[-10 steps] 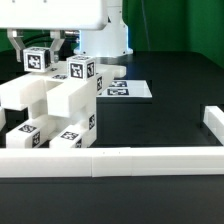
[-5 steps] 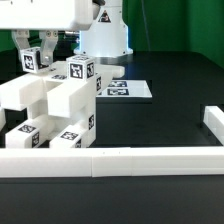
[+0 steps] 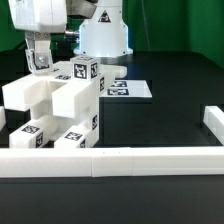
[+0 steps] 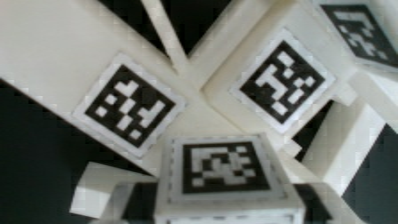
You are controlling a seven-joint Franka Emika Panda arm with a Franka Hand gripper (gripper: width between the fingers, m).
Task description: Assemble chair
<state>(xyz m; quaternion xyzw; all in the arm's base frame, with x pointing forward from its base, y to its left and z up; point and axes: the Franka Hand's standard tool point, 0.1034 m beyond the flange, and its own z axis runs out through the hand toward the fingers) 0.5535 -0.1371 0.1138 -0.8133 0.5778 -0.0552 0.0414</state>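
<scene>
The chair (image 3: 55, 110) lies on its front on the black counter (image 3: 160, 125) at the exterior view's left, behind the low white rail (image 3: 110, 162). Its tags carry black-and-white patterns, no readable writing. The claw (image 3: 41, 62) grips a tagged piece on top.

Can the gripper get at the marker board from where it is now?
Probably yes: the marker board lies uncovered beside the chair, though the gripper appears occupied with a chair piece.

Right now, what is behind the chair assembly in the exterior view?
Behind the chair assembly the marker board lies flat, and the end effector holds a tagged piece on the assembly. The assembly covers the table directly behind it.
</scene>
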